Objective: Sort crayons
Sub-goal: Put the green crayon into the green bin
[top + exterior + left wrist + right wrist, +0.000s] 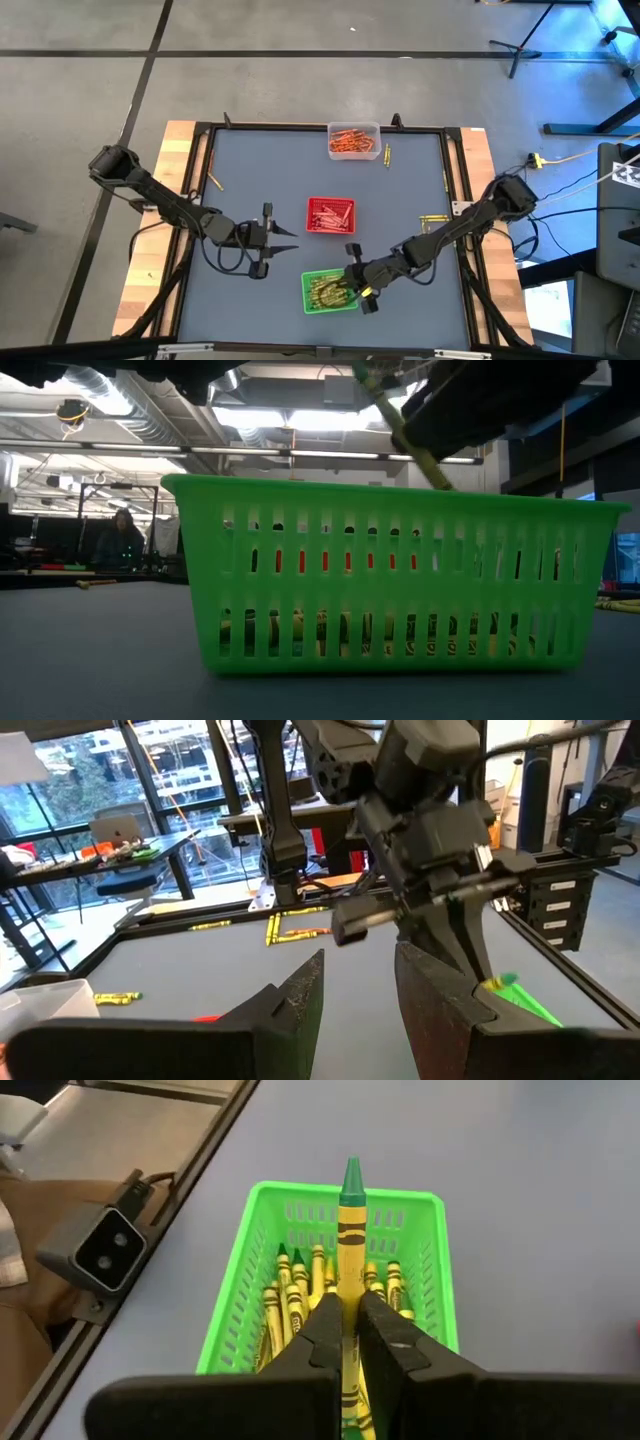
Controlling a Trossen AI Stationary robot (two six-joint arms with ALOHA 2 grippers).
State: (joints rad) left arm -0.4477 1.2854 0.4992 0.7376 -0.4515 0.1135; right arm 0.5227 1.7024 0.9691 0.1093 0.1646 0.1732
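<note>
My right gripper (350,1330) is shut on a yellow-green crayon (350,1230) over the green tray (322,293), which holds several yellow-green crayons (300,1285). In the low view the crayon (410,435) slants down toward the tray (390,580). My left gripper (275,240) is open and empty, left of the red tray (330,216), which holds red crayons. A clear tray (353,140) with orange crayons stands at the far edge. My right gripper pinches the crayon's paper-wrapped shaft (350,1295) between its two fingers. The crayon lies across the fingers, and its green tip (352,1178) sticks up above them. The fingers come from the table's right, slanting down. The crayon is lifted over the green tray.
Loose yellow crayons lie on the mat at the far left (215,183), beside the clear tray (387,155) and at the right (433,219). A black frame (450,160) rims the mat. The left wrist view shows my right arm (420,840) close ahead.
</note>
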